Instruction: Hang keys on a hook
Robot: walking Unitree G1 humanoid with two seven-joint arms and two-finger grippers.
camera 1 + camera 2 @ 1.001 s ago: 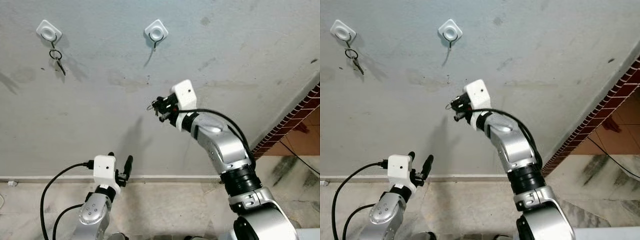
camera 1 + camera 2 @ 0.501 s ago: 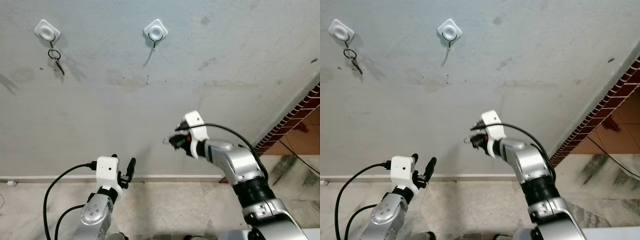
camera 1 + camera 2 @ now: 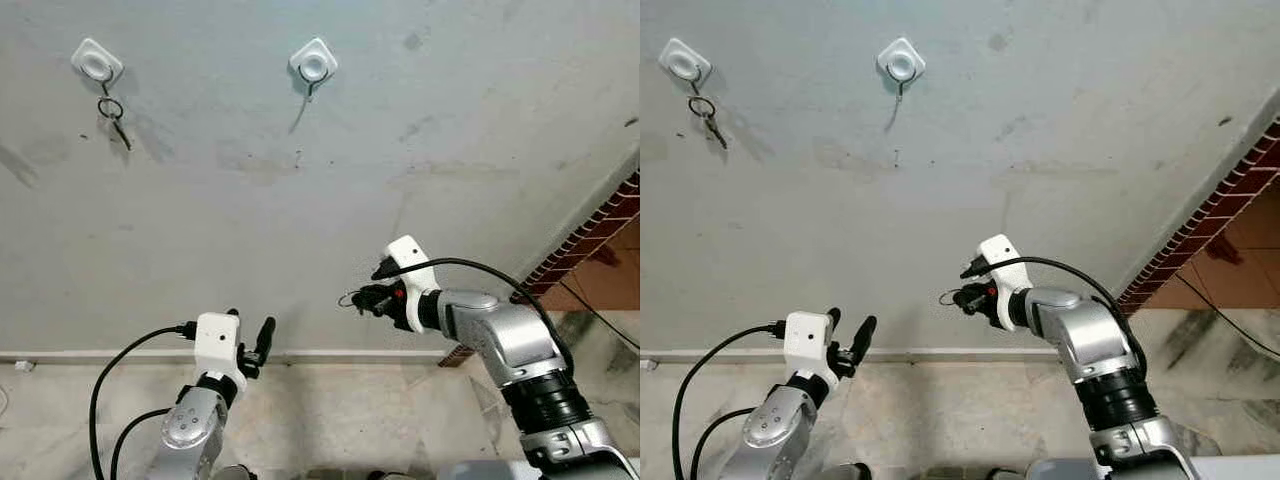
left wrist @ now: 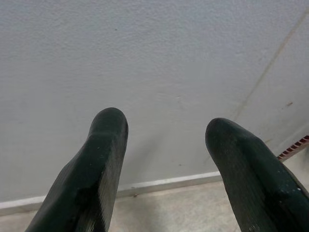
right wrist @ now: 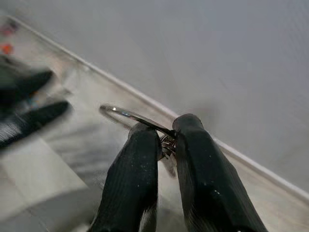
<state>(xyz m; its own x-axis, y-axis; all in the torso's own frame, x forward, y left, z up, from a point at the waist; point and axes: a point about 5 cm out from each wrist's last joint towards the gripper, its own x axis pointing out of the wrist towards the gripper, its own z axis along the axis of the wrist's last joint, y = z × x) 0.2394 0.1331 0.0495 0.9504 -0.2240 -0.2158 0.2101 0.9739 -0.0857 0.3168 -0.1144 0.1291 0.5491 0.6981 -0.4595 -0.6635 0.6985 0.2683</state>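
Right gripper (image 3: pixel 366 298) is out in front of the grey wall (image 3: pixel 450 120), low down and pointing to the robot's left, its two black fingers (image 5: pixel 140 164) pinched tight on a key ring (image 5: pixel 126 116). The silver loop sticks out past the fingertips, and a bit of metal is caught in the narrow gap between them; whether that bit is a key, can't tell. Up on the wall, two white hook mounts sit well above the gripper. The left hook (image 3: pixel 97 62) carries a ring with a key (image 3: pixel 113 113) dangling under it. The right hook (image 3: pixel 313 66) has just its thin wire prong hanging down, bare, well apart from the gripped ring. Left gripper (image 3: pixel 250 338) sits low near the skirting line (image 3: pixel 330 353) where wall meets tiled floor (image 3: pixel 330 410), fingers (image 4: pixel 99 159) spread wide apart with nothing between them, aimed at the plain wall. Off to the right, a strip of red brick edging (image 3: pixel 585 235) runs diagonally along the wall's end
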